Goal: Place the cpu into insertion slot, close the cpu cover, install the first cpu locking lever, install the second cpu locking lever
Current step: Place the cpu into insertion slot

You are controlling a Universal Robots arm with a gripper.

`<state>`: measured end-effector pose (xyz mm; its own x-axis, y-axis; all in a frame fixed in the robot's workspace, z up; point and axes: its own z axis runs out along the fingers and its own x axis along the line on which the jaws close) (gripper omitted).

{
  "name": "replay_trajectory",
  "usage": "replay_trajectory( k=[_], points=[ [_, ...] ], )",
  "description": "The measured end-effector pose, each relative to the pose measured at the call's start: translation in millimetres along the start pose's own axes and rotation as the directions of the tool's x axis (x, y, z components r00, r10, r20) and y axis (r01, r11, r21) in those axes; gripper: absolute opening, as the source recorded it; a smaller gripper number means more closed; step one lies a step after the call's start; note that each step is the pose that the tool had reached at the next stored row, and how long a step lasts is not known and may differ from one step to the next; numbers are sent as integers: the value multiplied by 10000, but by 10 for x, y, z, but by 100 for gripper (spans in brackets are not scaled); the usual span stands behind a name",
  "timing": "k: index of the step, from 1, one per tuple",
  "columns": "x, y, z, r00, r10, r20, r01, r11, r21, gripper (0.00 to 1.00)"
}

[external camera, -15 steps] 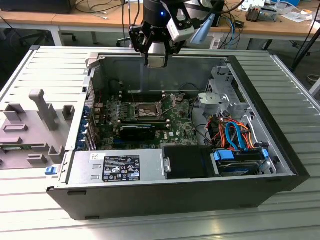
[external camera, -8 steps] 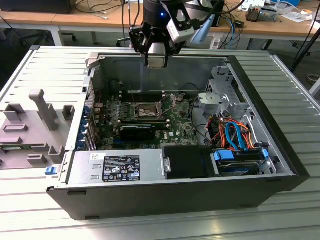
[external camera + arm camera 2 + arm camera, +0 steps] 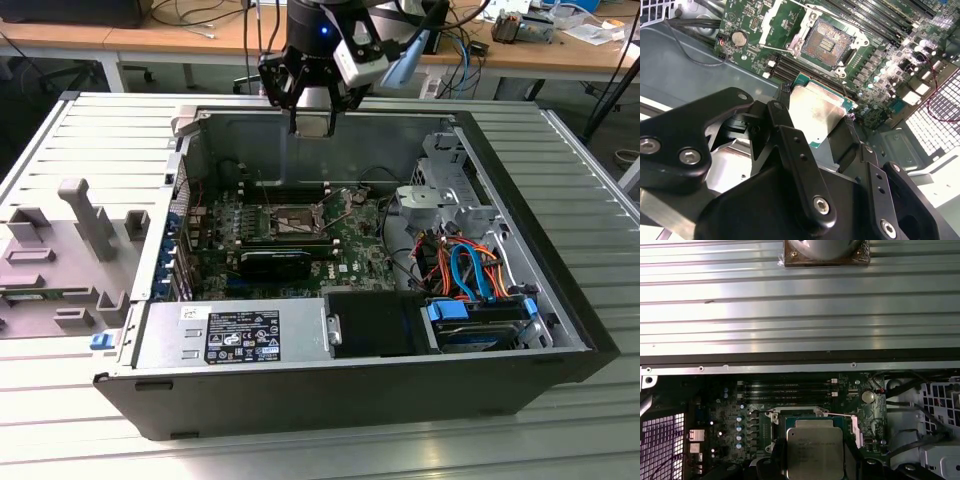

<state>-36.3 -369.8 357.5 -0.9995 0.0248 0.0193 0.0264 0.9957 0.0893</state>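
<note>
My gripper (image 3: 315,122) hangs above the open computer case, near its far wall, shut on the cpu (image 3: 317,102). In both wrist views the cpu (image 3: 815,112) (image 3: 815,447) is a silvery square plate on a green base, clamped at two opposite edges by the black fingers (image 3: 782,125). The insertion slot (image 3: 288,222) (image 3: 827,44) lies on the green motherboard below, its dark pin field uncovered inside a silvery rim (image 3: 807,411). Thin wire levers (image 3: 841,75) stick out beside it. I can tell the cpu cover apart from the metal around the slot.
Long black memory slots (image 3: 790,387) and a coin battery (image 3: 739,38) flank the socket. A labelled silvery-grey power supply (image 3: 240,335) fills the near side, and a grey drive cage (image 3: 450,185) with orange and blue cables (image 3: 470,270) stands at the exterior view's right. Grey fixtures (image 3: 90,215) sit outside the case.
</note>
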Motion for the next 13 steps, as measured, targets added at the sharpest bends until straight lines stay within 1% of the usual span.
replay_trajectory(
  k=[13],
  points=[
    [5,-13,28,10000,2,0,-2,10000,-1,55]
  ],
)
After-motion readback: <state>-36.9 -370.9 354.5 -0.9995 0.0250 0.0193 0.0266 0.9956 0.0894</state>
